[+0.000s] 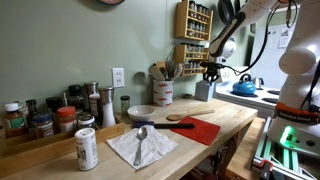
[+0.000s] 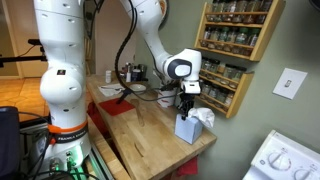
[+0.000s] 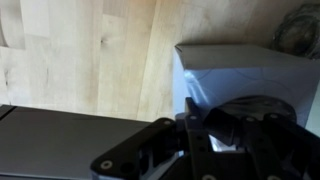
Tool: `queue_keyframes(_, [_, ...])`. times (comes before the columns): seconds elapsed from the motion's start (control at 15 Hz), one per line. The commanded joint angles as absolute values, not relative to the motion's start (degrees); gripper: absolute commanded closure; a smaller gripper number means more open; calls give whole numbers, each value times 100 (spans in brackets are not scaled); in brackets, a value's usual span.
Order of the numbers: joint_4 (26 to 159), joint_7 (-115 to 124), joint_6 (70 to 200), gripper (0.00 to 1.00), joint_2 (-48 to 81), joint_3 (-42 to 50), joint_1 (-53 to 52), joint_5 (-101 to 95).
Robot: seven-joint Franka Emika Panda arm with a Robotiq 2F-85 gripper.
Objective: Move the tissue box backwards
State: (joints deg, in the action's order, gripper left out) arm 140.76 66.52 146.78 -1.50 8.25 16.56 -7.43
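The tissue box [image 1: 205, 91] is a small pale-blue box near the far end of the wooden counter, beside the white utensil crock [image 1: 163, 93]. In an exterior view it stands at the counter's corner [image 2: 188, 129] with white tissue at its top. My gripper [image 1: 210, 73] comes down on its top [image 2: 187, 107]. In the wrist view the box [image 3: 235, 68] fills the upper right, and my jaws [image 3: 213, 125] are drawn close together over its near top edge, with pale material between them.
A blue kettle [image 1: 244, 87] sits on the stove beyond the box. A red mat [image 1: 195, 129], a wooden spoon [image 1: 178, 119], a bowl [image 1: 142, 113], a napkin with a metal spoon [image 1: 141, 146] and a can [image 1: 87, 149] lie on the counter. A spice rack [image 2: 238, 30] hangs on the wall.
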Motion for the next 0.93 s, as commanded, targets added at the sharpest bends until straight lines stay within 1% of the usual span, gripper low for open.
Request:
queue_keyframes(0.0, [13931,7063,14910,99,101,908,1414,-364])
queue_keyframes(0.2, [13783,7303,14930,99,206,970,1356,-233])
queue_keyframes(0.47, [13663,7766,14929,99,275,1088,1327,-589])
queue_keyframes(0.87, [13585,8296,15321,99,471,1113,1227,-639])
